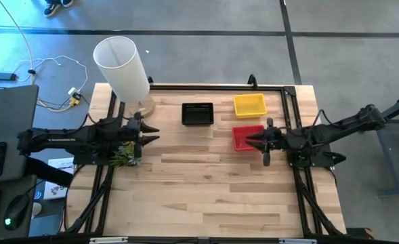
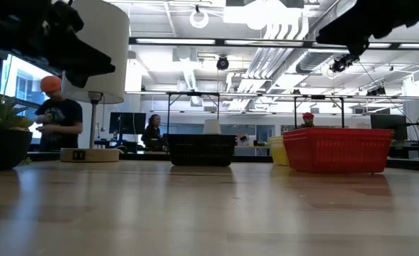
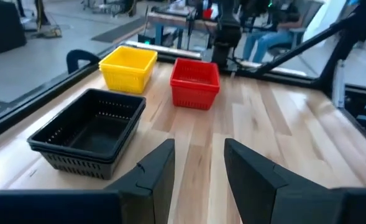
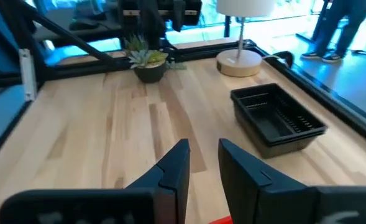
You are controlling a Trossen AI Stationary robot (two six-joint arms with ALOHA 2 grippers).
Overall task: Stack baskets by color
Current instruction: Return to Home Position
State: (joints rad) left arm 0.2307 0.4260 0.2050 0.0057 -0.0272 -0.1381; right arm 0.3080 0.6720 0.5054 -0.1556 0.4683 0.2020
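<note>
You're looking at three stacks sitting toward the table's (image 1: 206, 190) far edge: black baskets (image 1: 198, 114) nearest the lamp (image 1: 124, 68), yellow baskets (image 1: 250, 104) farther right, red baskets (image 1: 247, 137) just beside the yellow. Left gripper (image 3: 198, 146) is hovering by the plant (image 1: 122, 156), fingers parted, carrying nothing. Right gripper (image 4: 202, 144) is hanging over the red stack's edge, fingers slightly apart, gripping nothing.

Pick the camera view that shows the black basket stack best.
The left wrist view: the black basket stack sits close, seen at an angle, with two nested rims plain. The right wrist view shows it farther off; the high view only a small dark rectangle; the low view only its side.
</note>
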